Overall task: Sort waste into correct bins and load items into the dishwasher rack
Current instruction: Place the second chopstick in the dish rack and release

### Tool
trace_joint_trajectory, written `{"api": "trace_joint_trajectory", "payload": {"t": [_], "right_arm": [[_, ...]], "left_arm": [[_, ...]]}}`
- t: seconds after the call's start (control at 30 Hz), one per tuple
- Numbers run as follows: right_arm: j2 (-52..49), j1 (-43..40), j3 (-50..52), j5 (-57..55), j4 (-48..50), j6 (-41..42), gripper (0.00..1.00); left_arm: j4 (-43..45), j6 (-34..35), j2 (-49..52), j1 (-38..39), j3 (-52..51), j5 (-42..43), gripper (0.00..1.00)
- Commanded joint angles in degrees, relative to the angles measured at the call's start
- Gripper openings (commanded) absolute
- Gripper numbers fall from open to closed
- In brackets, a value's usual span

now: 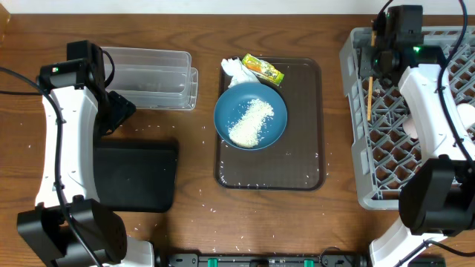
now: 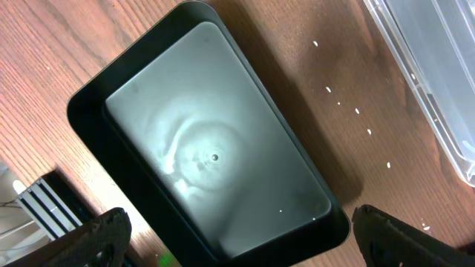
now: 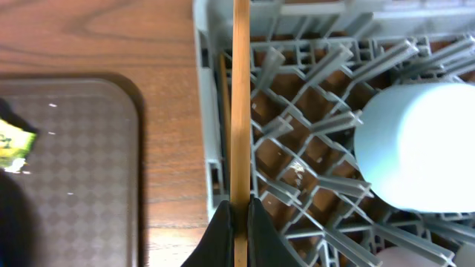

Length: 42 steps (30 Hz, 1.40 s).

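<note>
We see the grey dishwasher rack (image 1: 356, 74) at the right edge of the wooden table (image 1: 200, 30), the biggest thing here. A light blue bowl (image 3: 415, 144) sits upside down on its pegs. Left of the rack lies the brown serving tray (image 1: 304, 148), and well apart on the far left lies the black tray (image 1: 137, 178), which is bare inside. The left gripper (image 2: 239, 222) hangs above this black tray with its fingers spread wide and nothing between them. Just beyond the black tray stands the clear tub (image 1: 152, 78). On the serving tray rests the dark blue plate (image 1: 278, 126), carrying a heap of white rice (image 1: 251, 122) at its middle. The crumpled napkin (image 1: 236, 70) and the yellow-green snack wrapper (image 1: 263, 69) lie at the plate's far rim, touching each other. The right gripper (image 3: 240, 219) is clamped on a wooden chopstick (image 3: 240, 104), which points along the rack's left wall, just inside it; we cannot tell whether it touches the lattice. Stray grains (image 2: 356, 111) dot the table between the black tray and the tub.
</note>
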State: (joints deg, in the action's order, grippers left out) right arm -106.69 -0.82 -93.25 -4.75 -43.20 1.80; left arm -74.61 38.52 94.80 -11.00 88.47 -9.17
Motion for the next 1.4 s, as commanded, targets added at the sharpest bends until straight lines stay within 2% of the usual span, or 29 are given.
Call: {"api": "trace_joint_trajectory", "payload": {"t": [0.0, 0.1, 0.23, 0.33, 0.5, 0.83, 0.97, 1.1, 1.27, 1.33, 1.37], "right_arm": [[-0.46, -1.05, 0.42, -3.02, 0.35, -1.27, 0.02], [-0.46, -1.11, 0.42, -2.97, 0.31, -1.27, 0.05], [-0.5, -1.09, 0.59, -2.97, 0.15, -1.25, 0.33], [-0.5, -1.09, 0.61, -2.95, -0.28, -0.61, 0.46], [-0.5, -1.01, 0.59, -1.31, -1.46, 1.14, 0.49], [-0.42, 1.18, 0.59, 10.86, -3.32, 1.55, 0.52], [-0.42, 1.64, 0.59, 8.48, -2.1, 4.44, 0.63], [-0.61, 1.53, 0.59, 2.36, 0.17, 9.49, 0.53], [-2.84, 1.51, 0.59, 1.57, 2.8, 10.4, 0.23], [-4.37, 1.53, 0.59, 1.49, 2.89, 10.38, 0.16], [-5.16, 1.46, 0.59, 1.51, 2.89, 10.4, 0.09]], "left_arm": [[-0.33, -0.35, -0.94, -0.22, -0.13, -0.44, 0.98], [-0.33, -0.35, -0.94, -0.22, -0.13, -0.44, 0.98], [-0.33, -0.35, -0.94, -0.22, -0.13, -0.44, 0.98], [-0.33, -0.35, -0.94, -0.22, -0.13, -0.44, 0.98], [-0.33, -0.35, -0.94, -0.22, -0.13, -0.44, 0.98], [-0.33, -0.35, -0.94, -0.22, -0.13, -0.46, 0.98], [-0.33, -0.35, -0.94, -0.22, -0.13, -0.44, 0.98], [-0.33, -0.35, -0.94, -0.22, -0.13, -0.46, 0.98], [-0.33, -0.35, -0.94, -0.22, -0.13, -0.44, 0.98], [-0.33, -0.35, -0.94, -0.22, -0.13, -0.44, 0.98], [-0.33, -0.35, -0.94, -0.22, -0.13, -0.44, 0.98]]}}
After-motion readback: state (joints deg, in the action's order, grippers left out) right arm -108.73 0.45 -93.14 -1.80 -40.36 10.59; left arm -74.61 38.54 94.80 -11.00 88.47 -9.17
